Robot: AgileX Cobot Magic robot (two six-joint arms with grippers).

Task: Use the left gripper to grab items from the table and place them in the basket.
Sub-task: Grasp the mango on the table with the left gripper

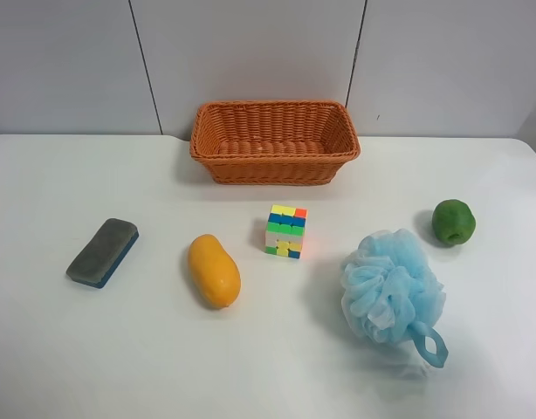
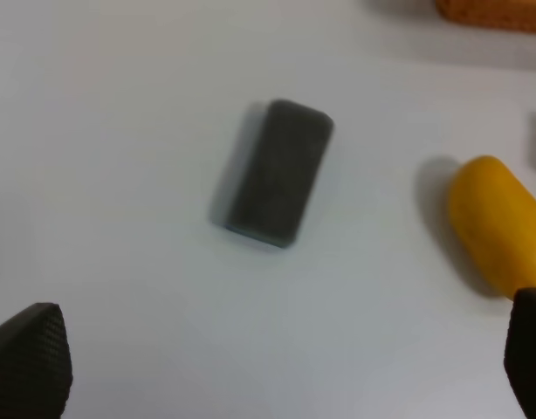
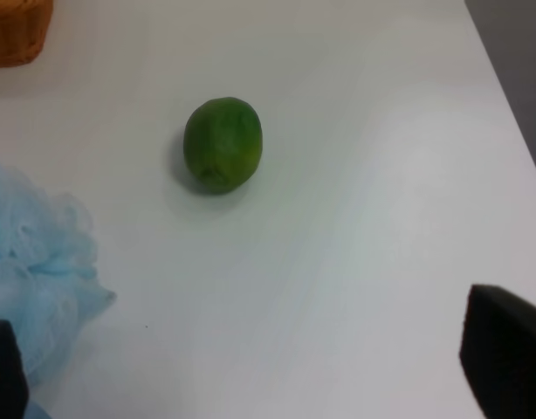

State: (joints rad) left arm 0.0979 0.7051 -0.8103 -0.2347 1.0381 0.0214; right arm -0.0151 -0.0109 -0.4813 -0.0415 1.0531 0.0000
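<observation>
The orange-yellow mango [image 1: 214, 271] lies on the white table [image 1: 58, 349], left of the puzzle cube [image 1: 286, 231]. The grey-blue eraser [image 1: 103, 252] lies further left. The blue bath puff [image 1: 392, 291] and the green fruit [image 1: 453, 222] lie at the right. The wicker basket [image 1: 275, 141] stands empty at the back. No arm shows in the exterior high view. In the left wrist view my left gripper [image 2: 277, 367] is open, fingertips wide apart, above the table short of the eraser [image 2: 279, 172], with the mango [image 2: 495, 225] beside one fingertip. My right gripper [image 3: 259, 367] is open, short of the green fruit [image 3: 223, 143].
A grey panelled wall rises behind the table. In the right wrist view the puff [image 3: 32, 271] lies beside one fingertip, the basket's corner [image 3: 15, 30] shows far off, and the table's edge [image 3: 508, 96] runs well away from the fruit.
</observation>
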